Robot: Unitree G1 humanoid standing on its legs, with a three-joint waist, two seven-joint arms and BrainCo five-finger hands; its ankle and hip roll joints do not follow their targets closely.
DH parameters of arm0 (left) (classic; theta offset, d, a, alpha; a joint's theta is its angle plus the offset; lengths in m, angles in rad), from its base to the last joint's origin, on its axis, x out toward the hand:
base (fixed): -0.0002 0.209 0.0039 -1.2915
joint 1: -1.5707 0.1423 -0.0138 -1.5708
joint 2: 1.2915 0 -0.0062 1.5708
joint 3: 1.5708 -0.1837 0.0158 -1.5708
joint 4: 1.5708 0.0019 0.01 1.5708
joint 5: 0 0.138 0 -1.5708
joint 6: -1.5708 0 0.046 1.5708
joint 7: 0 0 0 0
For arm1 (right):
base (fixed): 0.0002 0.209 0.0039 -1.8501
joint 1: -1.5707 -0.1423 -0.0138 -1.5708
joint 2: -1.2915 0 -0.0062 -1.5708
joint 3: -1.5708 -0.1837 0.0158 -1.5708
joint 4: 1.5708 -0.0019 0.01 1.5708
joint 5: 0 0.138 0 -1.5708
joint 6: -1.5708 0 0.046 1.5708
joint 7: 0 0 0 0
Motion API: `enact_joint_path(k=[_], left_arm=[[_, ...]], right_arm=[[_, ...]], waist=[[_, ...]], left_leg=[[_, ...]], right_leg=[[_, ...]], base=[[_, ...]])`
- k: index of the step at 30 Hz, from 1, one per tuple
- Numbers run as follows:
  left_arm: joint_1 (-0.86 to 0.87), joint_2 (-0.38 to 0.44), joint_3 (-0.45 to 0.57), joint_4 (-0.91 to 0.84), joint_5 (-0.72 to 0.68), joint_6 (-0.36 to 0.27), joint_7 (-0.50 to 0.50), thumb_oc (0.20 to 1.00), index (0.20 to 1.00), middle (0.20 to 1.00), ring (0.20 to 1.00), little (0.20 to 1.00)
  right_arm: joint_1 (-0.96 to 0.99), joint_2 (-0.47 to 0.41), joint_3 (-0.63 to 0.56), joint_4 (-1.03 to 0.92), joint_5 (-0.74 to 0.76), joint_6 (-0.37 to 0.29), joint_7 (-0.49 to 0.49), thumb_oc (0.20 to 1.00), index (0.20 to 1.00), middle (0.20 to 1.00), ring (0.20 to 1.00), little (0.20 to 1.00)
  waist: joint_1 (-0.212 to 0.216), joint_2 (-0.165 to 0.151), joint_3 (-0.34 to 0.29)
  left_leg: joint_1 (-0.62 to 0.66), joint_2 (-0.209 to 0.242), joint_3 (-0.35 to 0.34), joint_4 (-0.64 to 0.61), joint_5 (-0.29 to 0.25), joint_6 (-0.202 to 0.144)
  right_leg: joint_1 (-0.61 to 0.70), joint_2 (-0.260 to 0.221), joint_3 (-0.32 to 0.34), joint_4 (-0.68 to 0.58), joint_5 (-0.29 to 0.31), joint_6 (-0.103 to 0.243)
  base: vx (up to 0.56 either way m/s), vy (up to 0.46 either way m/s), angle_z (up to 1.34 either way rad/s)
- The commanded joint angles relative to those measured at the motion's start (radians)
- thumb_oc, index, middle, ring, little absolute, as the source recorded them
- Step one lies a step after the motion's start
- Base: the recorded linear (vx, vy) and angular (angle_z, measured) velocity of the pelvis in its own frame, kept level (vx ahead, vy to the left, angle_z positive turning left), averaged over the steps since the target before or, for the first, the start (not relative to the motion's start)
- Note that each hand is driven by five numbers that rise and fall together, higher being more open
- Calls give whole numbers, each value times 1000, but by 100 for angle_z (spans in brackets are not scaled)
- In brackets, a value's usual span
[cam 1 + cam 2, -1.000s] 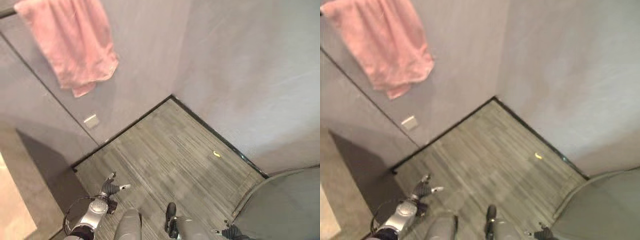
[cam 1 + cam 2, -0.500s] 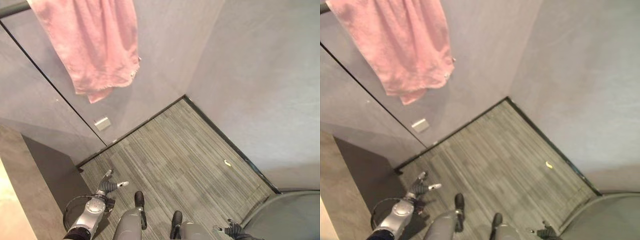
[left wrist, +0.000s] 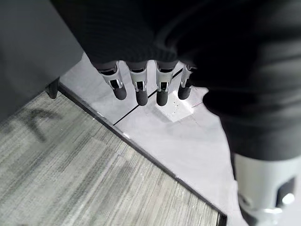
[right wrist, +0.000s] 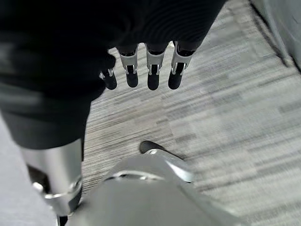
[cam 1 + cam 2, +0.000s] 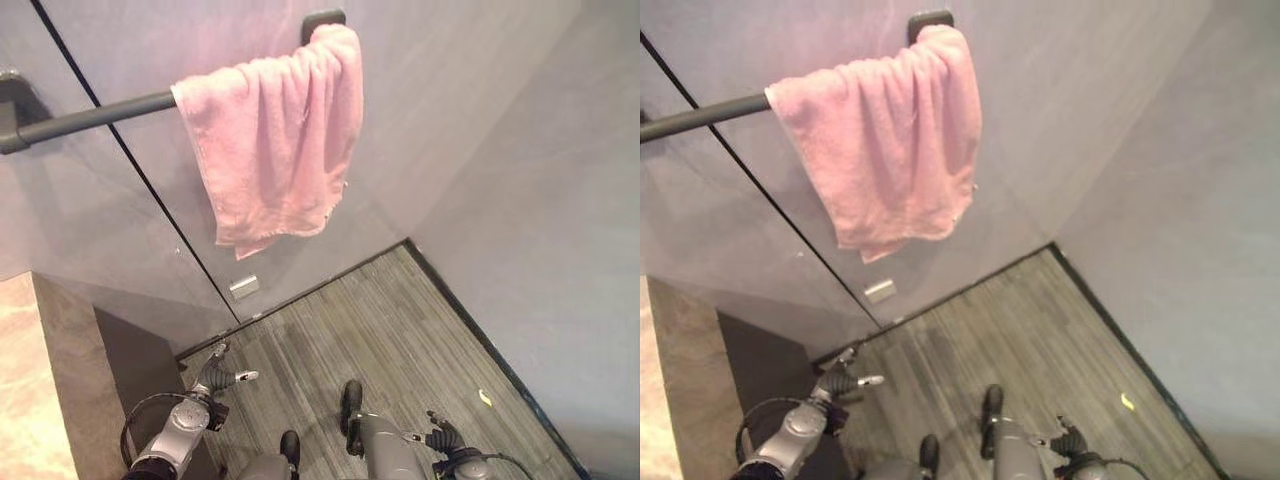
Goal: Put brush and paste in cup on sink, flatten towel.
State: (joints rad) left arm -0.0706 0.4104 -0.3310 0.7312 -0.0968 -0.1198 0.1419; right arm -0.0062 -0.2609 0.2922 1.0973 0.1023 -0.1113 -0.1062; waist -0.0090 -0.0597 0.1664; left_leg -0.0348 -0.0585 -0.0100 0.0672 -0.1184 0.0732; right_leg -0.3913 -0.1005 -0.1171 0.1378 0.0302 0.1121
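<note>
Grey-walled and plank-floored, the bathroom corner is lying below me as I am standing and looking down. Nearest, my left hand [image 5: 222, 374] is hanging low beside the stone counter [image 5: 45, 400], fingers [image 3: 138, 89] loosely straight and slightly apart, holding nothing. My right hand [image 5: 443, 440] is hanging low on the other side, over the striped floor [image 5: 400, 330], fingers [image 4: 150, 75] likewise relaxed and empty. A small yellow scrap [image 5: 486, 397] is lying on the floor near the right-hand wall. Farther off, a pale little plate [image 5: 243, 286] is sitting low on the wall, just above the skirting.

Farthest and highest, the pink towel [image 5: 275, 135] is hanging bunched over the dark rail [image 5: 90, 117], crowded against the rail's right-hand bracket [image 5: 322, 17], its lower edge uneven. Well apart from both hands, it is what I am judging to be the job in hand. It looks soft, light and limp, likely to slide along the rail rather than resist. I am judging the best hold to be the top fold at its left edge, pinching there and drawing it leftward along the bare rail while the other hand steadies the right edge.

No cup, brush or paste is visible from here, so I cannot tell what any container holds.
</note>
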Motion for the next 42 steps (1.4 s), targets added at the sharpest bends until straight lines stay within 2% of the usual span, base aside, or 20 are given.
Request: enact_joint_path(k=[1, 4, 7, 8, 12, 16, 17, 20, 21, 24, 26, 27, 29, 30, 33, 35, 38, 42], left_arm=[[9, 18, 18, -54, 37, -34, -1, 1000, 1000, 1000, 1000, 1000], [19, 16, 14, -61, 38, -35, -5, 1000, 1000, 1000, 1000, 1000], [35, 12, 22, -72, 32, -38, -3, 1000, 1000, 1000, 1000, 1000], [38, 9, 26, -71, 6, -42, 11, 1000, 1000, 1000, 1000, 1000], [31, 6, 30, -68, -12, -42, 20, 1000, 1000, 1000, 1000, 1000], [-12, 1, 35, -36, -44, -39, 45, 1000, 1000, 1000, 1000, 1000], [-51, -5, 30, 7, -53, -40, 61, 1000, 1000, 1000, 1000, 1000], [-63, -21, 39, 46, -69, -41, 63, 1000, 1000, 1000, 1000, 1000], [-59, -20, 39, -2, -105, -55, 77, 1000, 1000, 1000, 1000, 1000], [-84, -29, 36, 9, -106, -47, 74, 1000, 1000, 1000, 1000, 1000], [-108, -43, 20, 30, -91, -43, 65, 1000, 1000, 1000, 1000, 1000], [-105, -42, 19, 21, -91, -44, 64, 1000, 1000, 1000, 1000, 1000], [-81, -29, 22, -31, -79, -40, 60, 1000, 1000, 1000, 1000, 1000], [-71, -26, 28, -40, -77, -37, 59, 1000, 1000, 1000, 1000, 1000], [-15, -11, 56, -98, -63, -35, 58, 1000, 1000, 1000, 1000, 1000], [-15, -11, 56, -99, -63, -34, 58, 1000, 1000, 1000, 1000, 1000], [23, -13, 69, -138, -62, -36, 48, 1000, 1000, 1000, 1000, 1000], [58, -8, 81, -155, -56, -37, 38, 1000, 1000, 1000, 1000, 1000]], right_arm=[[2, -14, 2, 13, -26, -8, -4, 1000, 1000, 1000, 1000, 1000], [6, -17, 9, 30, -39, -7, 3, 1000, 1000, 1000, 1000, 1000], [6, -19, 15, 40, -46, -8, 3, 1000, 1000, 1000, 1000, 1000], [0, -27, 29, 30, -44, -10, 2, 1000, 1000, 1000, 1000, 1000], [-2, -37, 35, 14, -36, -13, 1, 1000, 1000, 1000, 1000, 1000], [1, -59, 19, -18, 6, -21, -10, 1000, 1000, 1000, 1000, 1000], [-14, -63, 12, -18, 28, -20, -14, 1000, 1000, 1000, 1000, 1000], [-3, -62, -12, 2, 39, -20, -13, 1000, 1000, 1000, 1000, 1000], [-2, -72, -36, -26, 76, -26, -25, 1000, 1000, 1000, 1000, 1000], [0, -60, -57, 2, 107, -22, -22, 1000, 1000, 1000, 1000, 1000], [23, -55, -65, 15, 95, -13, -24, 1000, 1000, 1000, 1000, 1000], [22, -55, -64, 15, 89, -10, -26, 1000, 1000, 1000, 1000, 1000], [9, -49, -47, 6, 63, -4, -28, 1000, 1000, 1000, 1000, 1000], [7, -46, -46, 0, 62, -3, -27, 1000, 1000, 1000, 1000, 1000], [5, -41, -53, -94, 89, -15, -25, 1000, 1000, 1000, 1000, 1000], [6, -41, -52, -95, 89, -14, -25, 1000, 1000, 1000, 1000, 1000], [6, -39, -91, -192, 160, -41, -18, 1000, 1000, 1000, 1000, 1000], [16, -53, -112, -285, 185, -51, -11, 1000, 1000, 1000, 1000, 1000]], waist=[[-19, -6, 39], [-26, -16, 39], [-18, -27, 32], [-5, -40, 32], [4, -52, 39], [5, -57, 46], [-9, -56, 51], [-23, -51, 49], [-52, -40, 59], [-81, -31, 56], [-114, -9, 62], [-114, -5, 65], [-91, -3, 69], [-87, -13, 69], [-67, -18, 63], [-67, -18, 63], [-67, -5, 38], [-74, 2, 12]], left_leg=[[-64, -24, -8, 55, 19, -41], [-49, -43, -67, 72, 8, -43], [-45, -44, -84, 73, -6, -42], [-61, -36, -115, 85, -1, -53], [-80, -24, -135, 97, 1, -63], [-97, 22, -169, 82, 36, -104], [-105, 38, -159, 76, 47, -117], [-89, 64, -97, 64, 63, -125], [-120, 80, 6, 60, 69, -124], [-132, 107, 172, 68, 47, -114], [-140, 132, 332, 131, 5, -108], [-142, 132, 344, 132, -2, -106], [-132, 112, 304, 108, -9, -93], [-135, 103, 306, 98, 15, -80], [-98, 81, 256, 42, 25, -64], [-97, 81, 255, 41, 25, -64], [-48, 62, 221, -18, 44, -52], [-5, 53, 201, -46, 56, -41]], right_leg=[[73, 12, 96, -44, 84, 59], [72, 30, 167, -48, 100, 64], [88, 25, 151, -67, 107, 59], [91, 41, 145, -70, 103, 48], [89, 45, 121, -73, 93, 37], [88, 61, 57, -57, 43, 9], [85, 62, 34, -37, 25, 4], [115, 47, -8, -45, 13, -1], [91, 43, -18, -30, 11, 0], [93, 20, -44, -36, 4, -1], [132, -5, -96, -24, -28, 3], [133, -9, -105, -18, -31, 3], [134, -13, -101, 9, -33, 8], [128, -23, -105, 11, -12, 1], [132, -25, -80, 40, -5, 14], [132, -26, -80, 41, -5, 14], [138, -38, -61, 92, -9, 33], [144, -38, -31, 147, 23, 48]], base=[[255, -59, 76], [171, -64, 56], [166, -124, 10], [162, -159, 31], [109, -148, 18], [104, -204, 63], [50, -151, 40], [85, -84, 35], [-12, 15, 48], [-6, 7, 71], [46, 35, 55], [-13, 92, 97], [-42, 94, 65], [-83, 96, 11], [-34, 79, 3], [-4, 65, 4], [16, 121, 17], [18, 68, 19]])
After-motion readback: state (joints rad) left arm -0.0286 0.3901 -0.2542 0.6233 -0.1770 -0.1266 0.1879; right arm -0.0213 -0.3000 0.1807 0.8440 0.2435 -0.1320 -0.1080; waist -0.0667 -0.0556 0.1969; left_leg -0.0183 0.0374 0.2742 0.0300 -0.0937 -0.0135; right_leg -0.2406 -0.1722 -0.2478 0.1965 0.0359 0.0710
